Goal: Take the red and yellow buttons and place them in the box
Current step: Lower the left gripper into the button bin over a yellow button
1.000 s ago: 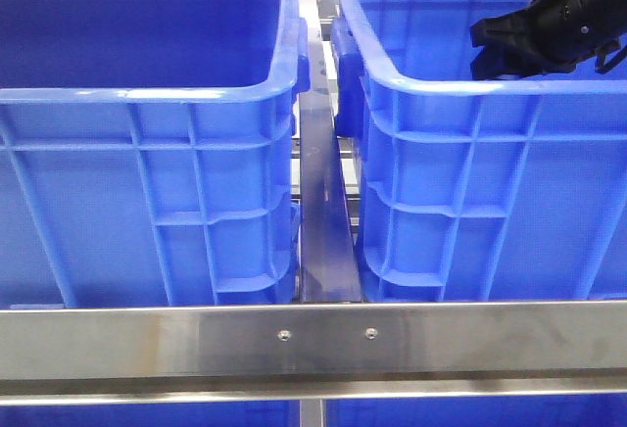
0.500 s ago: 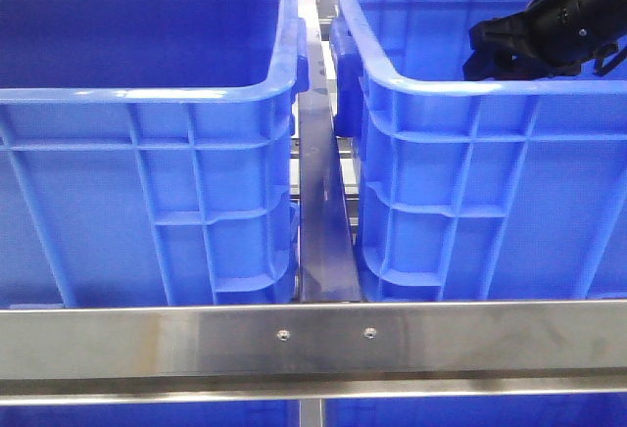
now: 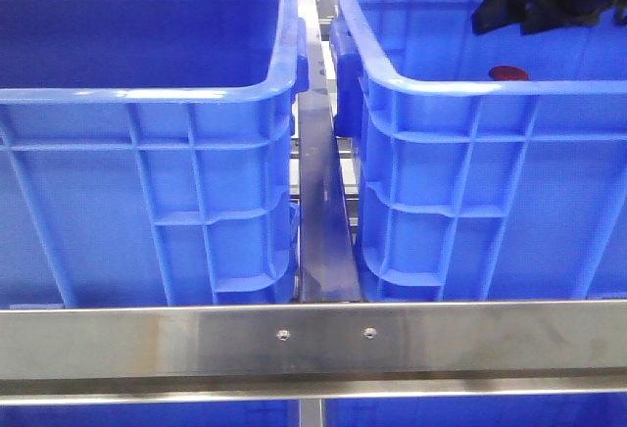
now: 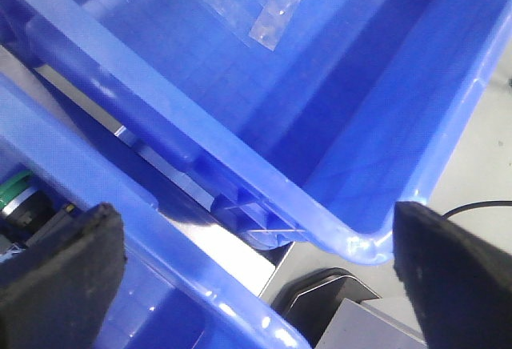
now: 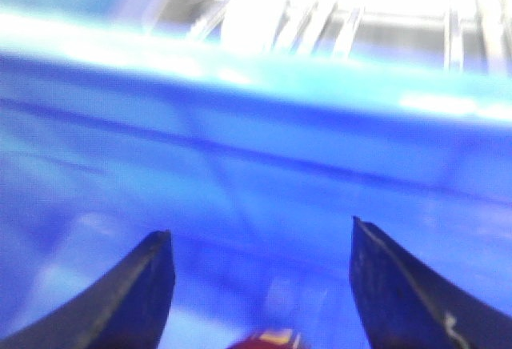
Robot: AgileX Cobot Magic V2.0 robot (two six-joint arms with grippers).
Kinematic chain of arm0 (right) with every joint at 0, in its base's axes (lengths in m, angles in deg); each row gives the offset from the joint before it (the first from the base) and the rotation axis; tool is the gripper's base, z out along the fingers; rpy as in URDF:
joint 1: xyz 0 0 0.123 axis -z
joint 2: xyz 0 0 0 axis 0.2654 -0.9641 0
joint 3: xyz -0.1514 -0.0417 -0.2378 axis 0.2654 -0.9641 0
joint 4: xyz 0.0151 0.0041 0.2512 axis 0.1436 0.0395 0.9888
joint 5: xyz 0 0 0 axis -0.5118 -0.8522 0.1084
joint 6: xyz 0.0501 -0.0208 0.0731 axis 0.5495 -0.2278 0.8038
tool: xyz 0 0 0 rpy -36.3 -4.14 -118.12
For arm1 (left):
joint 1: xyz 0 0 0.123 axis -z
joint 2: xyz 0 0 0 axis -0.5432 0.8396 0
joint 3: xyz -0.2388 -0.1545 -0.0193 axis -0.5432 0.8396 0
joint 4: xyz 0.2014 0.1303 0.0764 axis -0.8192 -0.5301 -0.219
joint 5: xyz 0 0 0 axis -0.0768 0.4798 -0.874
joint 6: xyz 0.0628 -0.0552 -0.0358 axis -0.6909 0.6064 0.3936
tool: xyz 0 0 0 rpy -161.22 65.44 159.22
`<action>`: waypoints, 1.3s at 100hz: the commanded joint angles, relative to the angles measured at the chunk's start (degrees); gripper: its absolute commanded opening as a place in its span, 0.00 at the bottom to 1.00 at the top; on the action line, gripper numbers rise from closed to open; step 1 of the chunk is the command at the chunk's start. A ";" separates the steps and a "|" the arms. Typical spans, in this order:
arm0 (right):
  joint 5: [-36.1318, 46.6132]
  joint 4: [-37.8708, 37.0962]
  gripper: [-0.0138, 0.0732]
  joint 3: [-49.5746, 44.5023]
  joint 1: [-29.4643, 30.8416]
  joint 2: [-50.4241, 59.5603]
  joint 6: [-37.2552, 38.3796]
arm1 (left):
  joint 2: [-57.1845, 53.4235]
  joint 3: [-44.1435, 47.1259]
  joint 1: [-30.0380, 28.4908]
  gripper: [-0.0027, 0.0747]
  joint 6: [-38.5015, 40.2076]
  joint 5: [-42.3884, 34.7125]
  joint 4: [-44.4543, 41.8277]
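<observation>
The dark red button (image 3: pixel 508 73) lies inside the right blue box (image 3: pixel 470 89), just behind its near rim. My right gripper (image 3: pixel 498 12) hangs open and empty above it, over the box's inside. In the blurred right wrist view the open gripper (image 5: pixel 260 229) frames the box's inner wall, and the red button (image 5: pixel 268 341) shows at the frame's edge with a small yellow patch on it. I cannot tell whether that patch is the yellow button. My left gripper (image 4: pixel 252 209) is open and empty over the gap between two crates.
The left blue crate (image 3: pixel 147 94) with a darker smooth interior stands beside the box, a steel rail (image 3: pixel 318 202) between them. A steel bar (image 3: pixel 313 334) crosses the front. A green-capped part (image 4: pixel 16 197) lies in the crate under my left gripper.
My right gripper has risen out of the right box towards its top edge. The red button, hidden behind it before, now shows on the box's floor.
</observation>
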 commanded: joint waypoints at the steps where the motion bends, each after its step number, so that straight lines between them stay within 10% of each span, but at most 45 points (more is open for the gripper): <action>1: -0.65 1.20 0.73 -1.29 0.16 6.64 -0.71 | -2.54 -1.95 0.57 0.86 0.04 -2.77 1.89; 67: -0.87 1.20 0.73 -18.01 0.16 29.15 -0.71 | -2.54 -1.95 -7.50 0.86 3.80 2.51 -1.05; 130: -1.12 1.20 0.73 -18.35 0.16 29.86 -0.71 | 4.83 -1.95 -16.52 0.86 26.15 7.55 -26.41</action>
